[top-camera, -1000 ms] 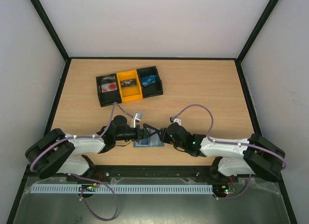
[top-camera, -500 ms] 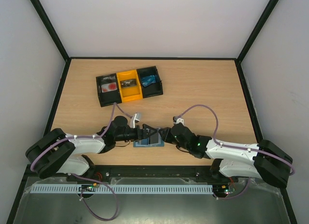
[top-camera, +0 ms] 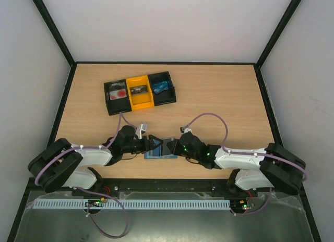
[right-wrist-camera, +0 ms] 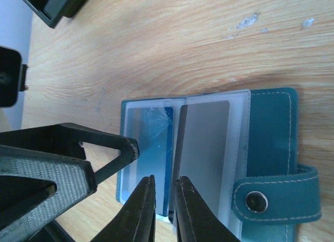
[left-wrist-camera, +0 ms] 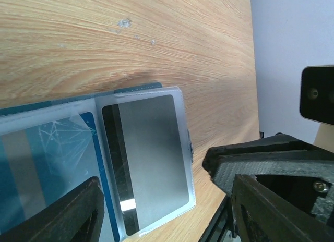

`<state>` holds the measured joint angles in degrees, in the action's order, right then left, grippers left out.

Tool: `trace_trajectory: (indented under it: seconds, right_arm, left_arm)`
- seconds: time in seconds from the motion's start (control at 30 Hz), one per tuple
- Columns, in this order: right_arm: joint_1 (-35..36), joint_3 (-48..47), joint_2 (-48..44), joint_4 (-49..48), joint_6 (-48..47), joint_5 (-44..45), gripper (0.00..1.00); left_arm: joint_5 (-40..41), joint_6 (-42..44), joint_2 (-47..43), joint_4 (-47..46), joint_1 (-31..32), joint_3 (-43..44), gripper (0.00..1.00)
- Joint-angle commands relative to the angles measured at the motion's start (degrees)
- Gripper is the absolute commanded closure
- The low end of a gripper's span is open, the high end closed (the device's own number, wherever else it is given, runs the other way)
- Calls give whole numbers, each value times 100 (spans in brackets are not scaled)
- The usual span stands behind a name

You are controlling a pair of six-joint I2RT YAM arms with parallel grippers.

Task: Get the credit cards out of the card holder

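Note:
The card holder (top-camera: 159,155) lies open near the table's front edge, between both grippers. It is teal-blue with clear sleeves and a snap tab (right-wrist-camera: 271,200). A bright blue credit card (right-wrist-camera: 148,143) sits in its left sleeve and a grey card (right-wrist-camera: 206,148) in the raised middle sleeve. Both also show in the left wrist view: the blue card (left-wrist-camera: 47,164) and the grey card (left-wrist-camera: 151,148). My right gripper (right-wrist-camera: 165,179) hangs over the holder's near edge, fingers a narrow gap apart with the middle sleeve's edge between them. My left gripper (left-wrist-camera: 167,221) is wide open over the holder's left side.
A black-and-yellow three-compartment tray (top-camera: 108,104) with small items stands at the back left; its corner shows in the right wrist view (right-wrist-camera: 57,7). The table's front edge is just in front of the holder. The two grippers (top-camera: 151,144) (top-camera: 169,146) are close together.
My right gripper has shifted slightly left, further over the holder. My left gripper has drawn back a little to the left. The holder has stayed in place.

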<state>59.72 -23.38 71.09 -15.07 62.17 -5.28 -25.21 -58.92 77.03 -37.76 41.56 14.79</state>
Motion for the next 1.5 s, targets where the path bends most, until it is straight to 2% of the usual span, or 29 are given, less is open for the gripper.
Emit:
trace_trajectory:
  seconds: [0.0, 0.13, 0.3, 0.53, 1.03, 1.33, 1.47]
  right_arm:
    - [33, -213, 485, -93, -127, 12, 88]
    - [36, -212, 865, 173, -145, 252, 90]
    - [39, -72, 1117, 309, -173, 535, 90]
    - [34, 58, 1345, 50, -144, 452, 91]
    - [39, 286, 1342, -241, -76, 361, 91]
    - [36, 333, 1310, -278, -70, 369, 91]
    - [39, 338, 1303, -285, -56, 363, 91]
  left_arm:
    - [64, 142, 194, -27, -28, -64, 33]
    - [1, 172, 369, -80, -27, -63, 38]
    - [25, 223, 503, -57, -32, -39, 38]
    - [-89, 210, 773, -253, -25, 19, 42]
    - [-314, -148, 1572, -1088, 45, 96, 76]
    - [-333, -178, 1714, -1140, 54, 114, 87]
    - [-398, -204, 1754, -1194, 52, 111, 95]
